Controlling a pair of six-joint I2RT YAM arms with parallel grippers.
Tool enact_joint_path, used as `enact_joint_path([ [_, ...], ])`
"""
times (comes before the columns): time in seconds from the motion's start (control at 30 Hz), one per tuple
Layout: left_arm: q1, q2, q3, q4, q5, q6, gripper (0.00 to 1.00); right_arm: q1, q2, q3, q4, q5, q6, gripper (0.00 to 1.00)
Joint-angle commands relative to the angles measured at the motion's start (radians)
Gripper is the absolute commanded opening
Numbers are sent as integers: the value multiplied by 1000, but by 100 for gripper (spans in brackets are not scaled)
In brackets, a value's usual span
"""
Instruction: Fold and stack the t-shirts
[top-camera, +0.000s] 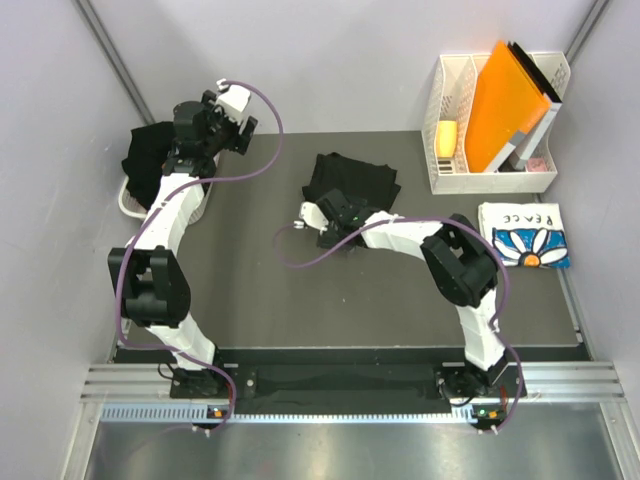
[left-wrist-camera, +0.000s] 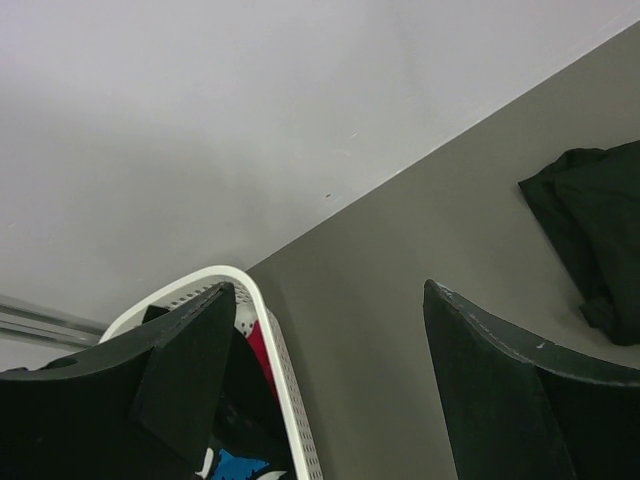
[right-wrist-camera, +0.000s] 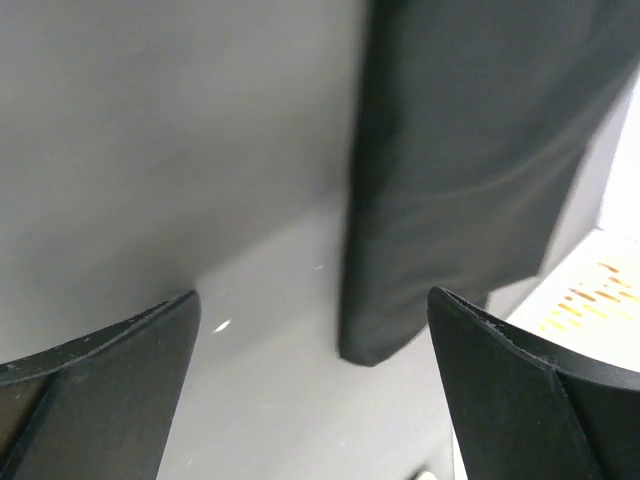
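Wide and empty over the rim of the laundry basket (left-wrist-camera: 272, 335), the left gripper (left-wrist-camera: 328, 290) probably needed to drop in and pinch one black tee (top-camera: 148, 158) alone; the right gripper (right-wrist-camera: 312, 295) gaped empty too.

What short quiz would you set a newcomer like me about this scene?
1. True or false: the folded white t-shirt with the blue daisy print lies near the right edge of the table.
2. Which gripper hovers by the white perforated plastic laundry basket? A: the left gripper. B: the other one.
3. Fill in: beside the black cotton t-shirt, the right gripper is ___ and empty.
Key: 1 true; 2 A; 3 open.
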Motion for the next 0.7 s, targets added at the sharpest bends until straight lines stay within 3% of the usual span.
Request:
enact_joint_path([
  [0.0, 1, -36, 38, -7, 28, 10, 80, -3, 53, -9, 92, -4, 13, 100],
  [0.67, 6, -42, 44, -24, 4, 71, 80, -121, 189, 103, 77, -52, -36, 100],
])
